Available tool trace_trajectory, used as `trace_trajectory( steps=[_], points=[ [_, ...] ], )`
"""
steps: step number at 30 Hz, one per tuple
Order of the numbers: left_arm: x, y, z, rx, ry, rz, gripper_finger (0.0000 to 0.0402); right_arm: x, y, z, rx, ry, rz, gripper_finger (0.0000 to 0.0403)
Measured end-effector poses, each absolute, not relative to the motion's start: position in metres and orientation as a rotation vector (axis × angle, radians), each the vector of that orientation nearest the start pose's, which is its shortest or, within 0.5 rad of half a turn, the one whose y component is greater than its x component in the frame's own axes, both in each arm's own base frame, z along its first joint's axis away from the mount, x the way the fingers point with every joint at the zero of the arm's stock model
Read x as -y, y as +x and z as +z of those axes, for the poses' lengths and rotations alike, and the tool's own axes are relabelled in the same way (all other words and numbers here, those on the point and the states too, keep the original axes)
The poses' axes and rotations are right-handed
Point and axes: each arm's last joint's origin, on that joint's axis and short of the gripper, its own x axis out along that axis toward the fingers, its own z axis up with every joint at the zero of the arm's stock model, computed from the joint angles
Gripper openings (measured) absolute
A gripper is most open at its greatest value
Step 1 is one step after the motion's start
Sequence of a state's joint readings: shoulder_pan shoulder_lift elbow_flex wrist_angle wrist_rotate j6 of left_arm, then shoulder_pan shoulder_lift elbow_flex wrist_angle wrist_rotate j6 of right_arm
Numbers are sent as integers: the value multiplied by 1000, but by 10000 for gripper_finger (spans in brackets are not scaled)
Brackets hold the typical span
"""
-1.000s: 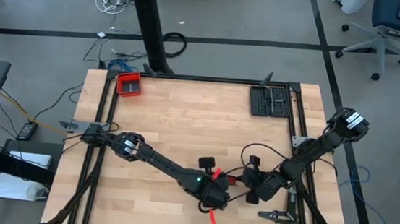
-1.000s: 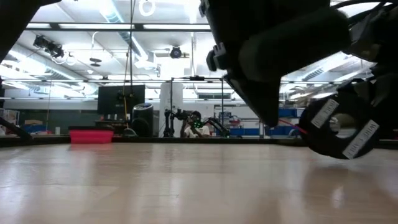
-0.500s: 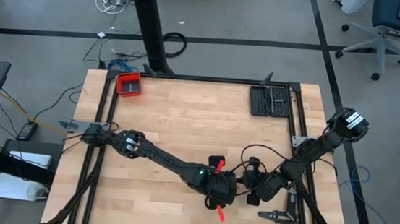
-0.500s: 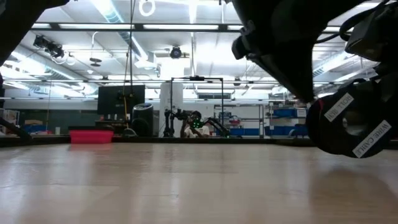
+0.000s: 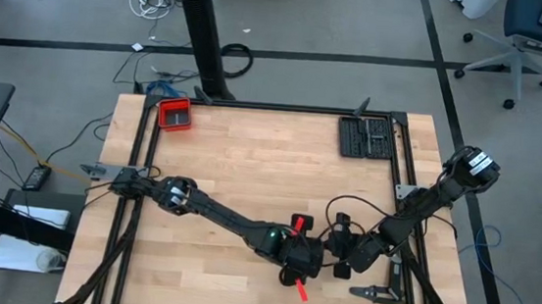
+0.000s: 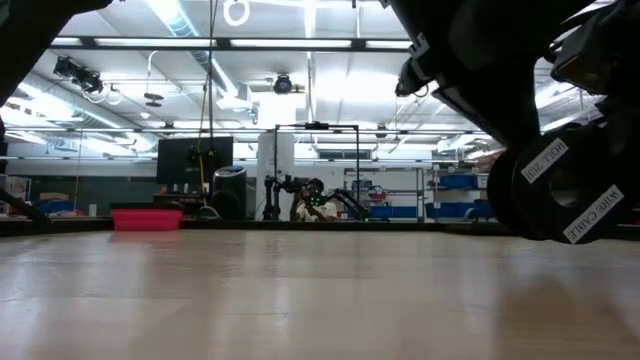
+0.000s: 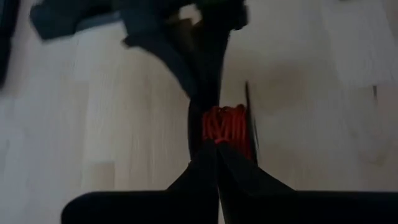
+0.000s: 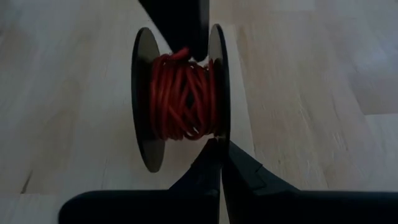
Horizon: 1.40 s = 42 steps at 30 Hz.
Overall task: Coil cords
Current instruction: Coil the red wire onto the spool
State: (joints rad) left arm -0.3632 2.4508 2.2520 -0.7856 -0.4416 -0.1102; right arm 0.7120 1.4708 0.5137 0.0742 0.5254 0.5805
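Left arm has swung toward right arm since earlier frames; both now meet over table's near half.

High view: left gripper [image 5: 303, 263] and right gripper [image 5: 339, 256] almost touching, spool between them hidden.

Low view: black spool [image 6: 560, 190] hangs just above wooden table [image 6: 250, 290], beneath gripper bodies.

Left wrist view: fingers together, tips at red cord [image 7: 225, 126].

Right wrist view: fingers together, tips against spool flange [image 8: 219, 81]; red cord [image 8: 183, 96] wound loosely on core just ahead.

Step judged: winding, mostly done. Next: locate loose end, tuck it, keep spool steady.
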Motion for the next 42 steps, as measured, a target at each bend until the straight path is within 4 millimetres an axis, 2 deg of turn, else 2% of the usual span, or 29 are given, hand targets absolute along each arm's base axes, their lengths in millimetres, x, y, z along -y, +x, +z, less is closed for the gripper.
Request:
trace_trajectory(
  steps=[6, 11, 19, 22, 34, 42],
  points=[
    [178, 499, 205, -880, 390, 62, 3, -148, 193, 129, -736, 35, -29, 0],
    [178, 500, 205, -876, 394, 67, 29, -148, 193, 129, -737, 28, -28, 0],
    [181, 503, 189, -884, 420, 102, 68, -147, 192, 127, -752, 18, -29, 0],
    [183, 502, 185, -892, 437, 113, 71, -147, 192, 127, -758, 16, -28, 0],
    [199, 498, 189, -821, 560, 212, 71, -147, 192, 128, -747, 26, -40, 0],
    [199, 500, 190, -787, 536, 256, 71, -147, 192, 128, -747, 27, -41, 0]
  ],
)
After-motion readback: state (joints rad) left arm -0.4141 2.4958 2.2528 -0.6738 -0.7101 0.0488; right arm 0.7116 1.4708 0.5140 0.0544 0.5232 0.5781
